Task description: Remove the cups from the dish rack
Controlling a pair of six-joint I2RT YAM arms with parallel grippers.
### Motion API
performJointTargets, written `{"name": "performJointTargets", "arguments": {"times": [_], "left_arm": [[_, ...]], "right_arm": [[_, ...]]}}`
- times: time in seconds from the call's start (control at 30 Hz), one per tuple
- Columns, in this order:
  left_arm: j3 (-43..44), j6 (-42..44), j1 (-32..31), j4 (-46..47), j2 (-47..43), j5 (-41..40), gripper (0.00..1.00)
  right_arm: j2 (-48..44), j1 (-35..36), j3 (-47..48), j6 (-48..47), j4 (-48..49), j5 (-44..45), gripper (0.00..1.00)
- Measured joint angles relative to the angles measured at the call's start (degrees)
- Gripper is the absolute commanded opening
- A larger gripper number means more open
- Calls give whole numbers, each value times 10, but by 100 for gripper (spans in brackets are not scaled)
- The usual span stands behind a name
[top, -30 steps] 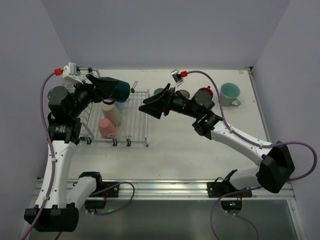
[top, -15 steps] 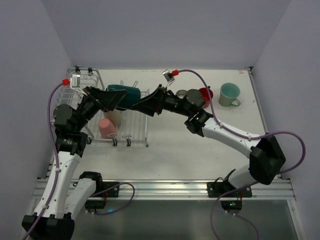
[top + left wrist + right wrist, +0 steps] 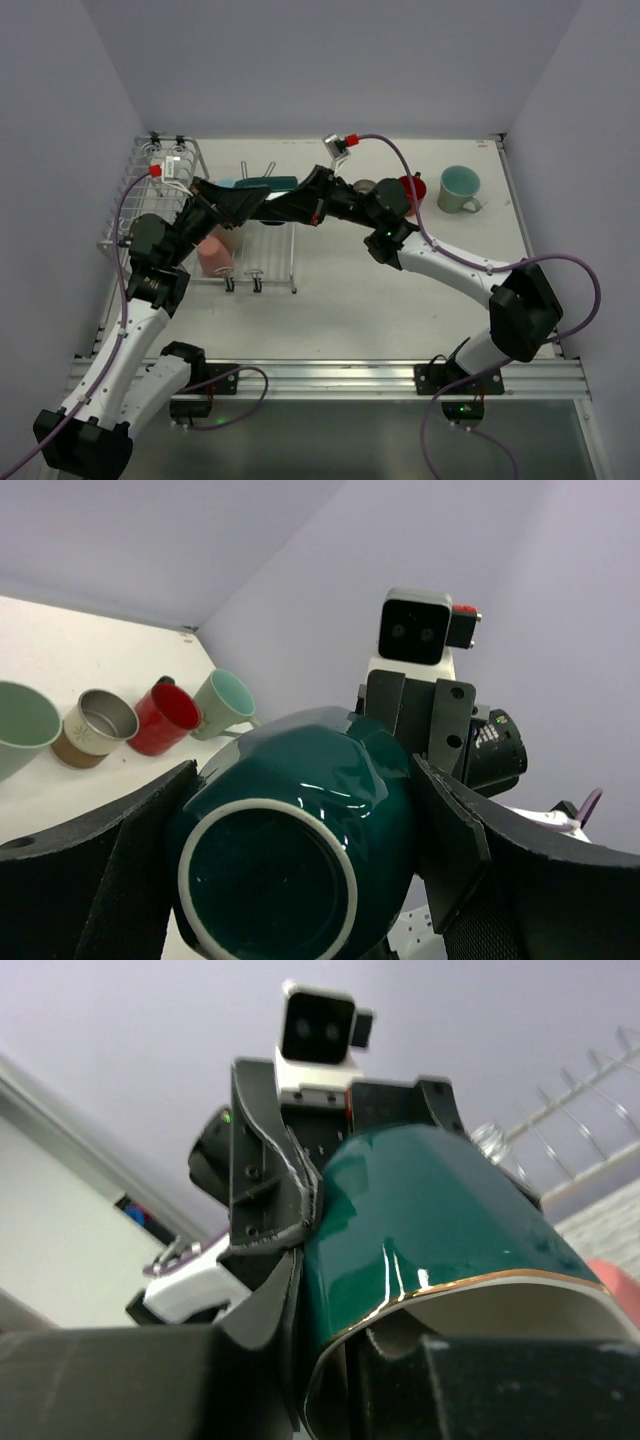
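A glossy dark-teal ceramic mug [image 3: 300, 820], with a white-ringed foot and a thin gold line at its rim, hangs above the silver wire dish rack [image 3: 275, 250]. The left fingers [image 3: 100, 880] stand wide, clamping its sides. The right fingers [image 3: 520, 1390] pinch its rim wall. From above, the arms hide all but a teal strip. A pale green cup [image 3: 15, 725] is cut off at the left wrist view's edge.

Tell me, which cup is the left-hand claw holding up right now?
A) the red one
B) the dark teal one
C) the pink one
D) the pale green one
B: the left gripper is clamped on both sides of the dark teal cup, which fills its wrist view.
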Motion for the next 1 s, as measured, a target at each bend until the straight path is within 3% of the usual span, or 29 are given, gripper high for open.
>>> {"name": "performJointTargets", "arguments": {"times": [0.07,0.1,0.17,0.2,0.23,0.43,0.63,0.87,1.0], "left_arm": [[0,-8,-10,9,3,-10,29],[0,-7,-18,13,3,-13,49],[0,-6,-29,15,3,-13,71],[0,-5,-33,15,3,-12,90],[0,-3,-37,14,3,-10,97],[9,27,-45,14,2,-7,100],[39,85,-45,-15,-8,10,100],[66,194,-45,-120,-38,46,100],[65,273,-45,-188,-49,78,100]], "right_arm": [[-9,-2,-11,7,26,-1,0],[-16,-2,-19,8,33,-1,0],[-33,-1,-38,5,38,7,0],[-43,-1,-50,1,40,13,0],[-54,0,-62,-2,40,19,0],[-123,-9,-159,-25,17,38,0],[-174,-71,-227,-35,-52,45,0],[-292,-145,-205,-172,-370,161,0],[-301,-218,-173,-250,-541,263,0]]}}
